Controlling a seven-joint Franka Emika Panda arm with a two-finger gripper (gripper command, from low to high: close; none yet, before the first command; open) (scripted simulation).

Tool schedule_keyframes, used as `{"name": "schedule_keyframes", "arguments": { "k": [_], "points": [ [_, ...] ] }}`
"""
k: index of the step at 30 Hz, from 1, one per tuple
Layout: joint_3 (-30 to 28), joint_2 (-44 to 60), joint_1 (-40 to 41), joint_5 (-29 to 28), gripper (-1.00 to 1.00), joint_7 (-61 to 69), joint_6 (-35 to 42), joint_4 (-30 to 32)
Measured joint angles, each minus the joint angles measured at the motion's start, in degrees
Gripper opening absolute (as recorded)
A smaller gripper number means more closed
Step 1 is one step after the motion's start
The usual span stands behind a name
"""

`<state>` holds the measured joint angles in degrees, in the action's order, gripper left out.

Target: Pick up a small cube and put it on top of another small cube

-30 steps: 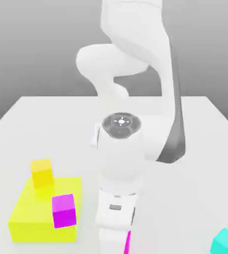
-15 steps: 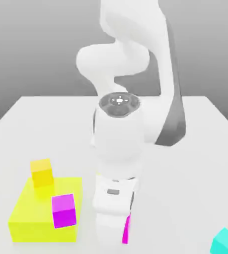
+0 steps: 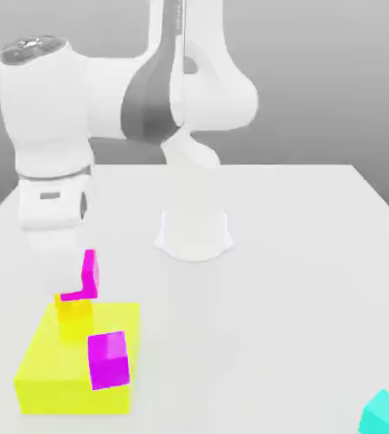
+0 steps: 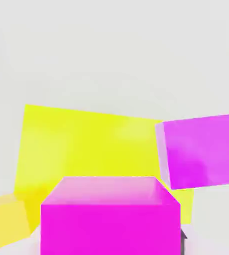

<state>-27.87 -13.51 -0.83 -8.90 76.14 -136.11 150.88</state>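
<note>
Clamped on the hot pink cube (image 3: 89, 273), our gripper (image 3: 77, 288) hangs just above the orange-yellow cube (image 3: 73, 309), which sits on the lemon-yellow block (image 3: 53, 373) bearing the violet cube (image 3: 108, 359). We judge the placing step is at hand: we should square the pink cube's faces to the orange one, centre it, lower gently and let go only on contact. A second ago the arm stood at the near middle of the table; now it reaches toward the exterior view's left.

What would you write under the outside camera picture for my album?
Robot gripper carries a pink cube just above the orange cube on a big yellow block.
</note>
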Motion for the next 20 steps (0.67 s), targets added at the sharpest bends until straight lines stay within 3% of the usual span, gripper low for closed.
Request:
{"name": "schedule_keyframes", "arguments": {
  "k": [5,11,12,20],
  "points": [
    [-2.5,-8.2,4.3,-7.3,-1.0,7.9,-0.2,6.1],
    [-5.9,0.2,2.0,-4.9,-1.0,11.8,-12.4,9.6],
    [-6.2,1.4,1.8,-4.5,1.0,12.2,-13.8,9.9],
    [-6.0,0.1,2.0,-4.8,1.0,11.9,-12.3,9.6]
  ]
}}
